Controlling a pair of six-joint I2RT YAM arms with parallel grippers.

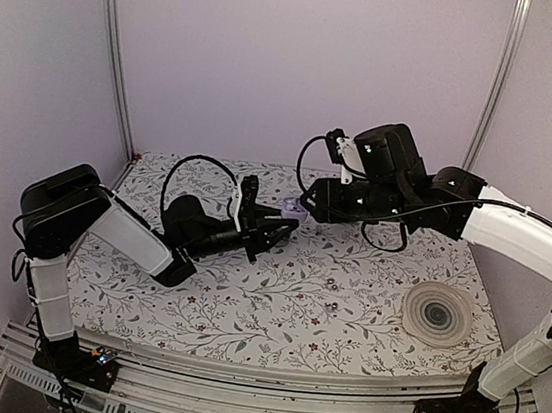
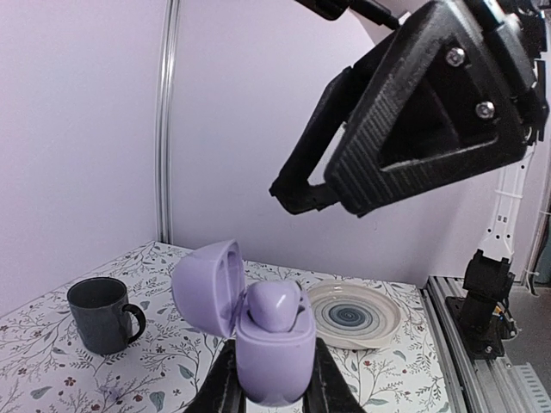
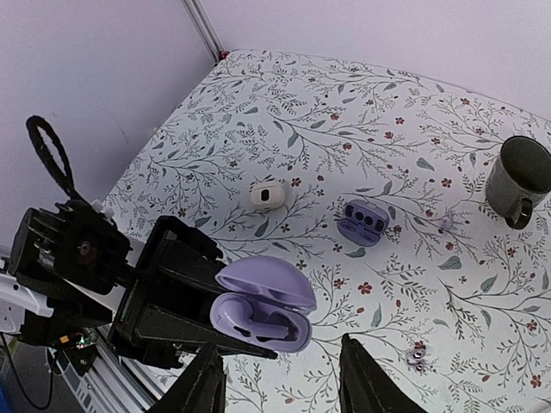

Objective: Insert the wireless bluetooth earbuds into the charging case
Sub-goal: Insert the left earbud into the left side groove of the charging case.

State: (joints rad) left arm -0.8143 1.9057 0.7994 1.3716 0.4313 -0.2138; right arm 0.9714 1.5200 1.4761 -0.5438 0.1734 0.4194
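Desk (image 1: 325,303): floral sheet, carrying the loose things.
Right fingers (image 3: 202,385): apart, nothing between them, hovering just above the case.
Left fingers (image 2: 331,387): clamped on the lower half of the case, holding it up off the desk.
Plate (image 1: 436,313): on the desk, well apart.
Mug (image 2: 103,314): upright on the desk, not involved.
Charging case (image 2: 271,353): lilac, lid swung open, held in the air.
Earbud (image 2: 274,303): 1 sits in the case; I cannot tell whether the 2nd socket is filled.
White round piece (image 3: 267,195): lying on the desk below.
Risk: pressing down with my right fingers could twist the case in my left grip, knock the lid shut, or tip the earbud out onto the desk.
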